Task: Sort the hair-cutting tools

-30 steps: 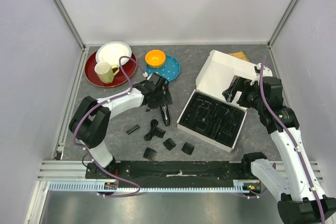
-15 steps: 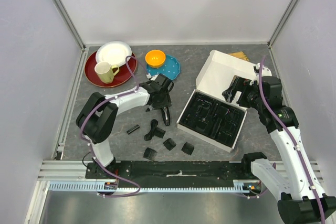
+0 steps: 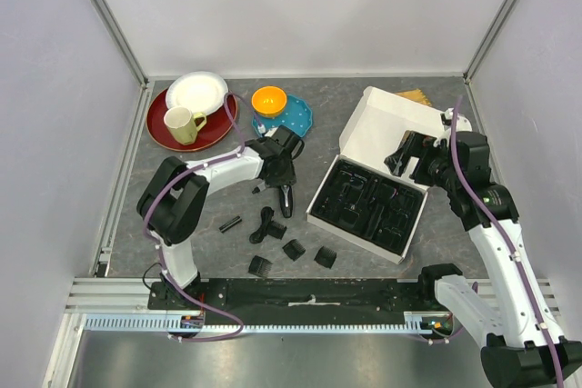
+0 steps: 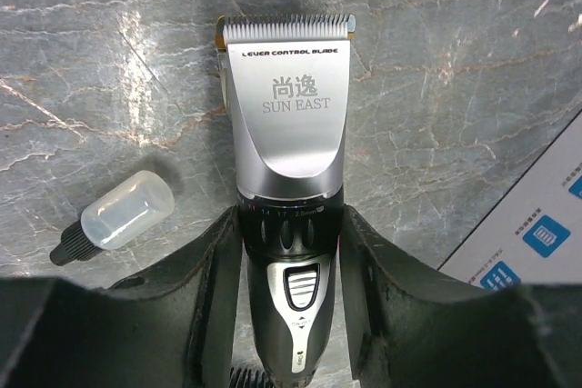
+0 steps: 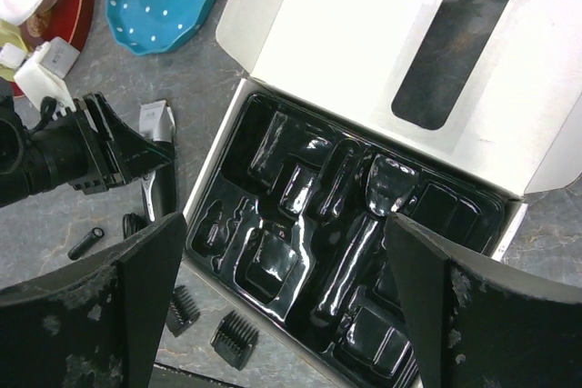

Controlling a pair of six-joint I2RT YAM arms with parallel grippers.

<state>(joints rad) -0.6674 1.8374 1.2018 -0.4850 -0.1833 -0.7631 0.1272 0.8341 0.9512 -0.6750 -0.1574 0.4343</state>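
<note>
The black-and-silver clipper (image 3: 285, 197) (image 4: 286, 124) lies on the grey table, blade end pointing away in the left wrist view. My left gripper (image 3: 279, 170) (image 4: 293, 220) is down over it, its fingers (image 4: 223, 270) pressed against both sides of the clipper's black dial section. Several black comb attachments (image 3: 293, 249) (image 5: 235, 338) lie near the front edge, with a short black cylinder (image 3: 230, 223) (image 5: 86, 243) and a coiled cord (image 3: 262, 224) to their left. My right gripper (image 3: 406, 154) (image 5: 286, 220) hangs wide open above the box, holding nothing.
The white cardboard box (image 3: 391, 124) stands open at the right with its black moulded tray (image 3: 400, 244) (image 5: 209, 252). A small clear bottle (image 4: 123, 215) lies left of the clipper. At the back left are a red plate (image 3: 164, 134), a mug (image 3: 182, 124), a blue plate (image 3: 293, 120) and an orange bowl (image 3: 269, 99).
My left gripper has lowered slightly over the clipper and its jaws have closed in against the clipper's sides. The right arm has stayed still.
</note>
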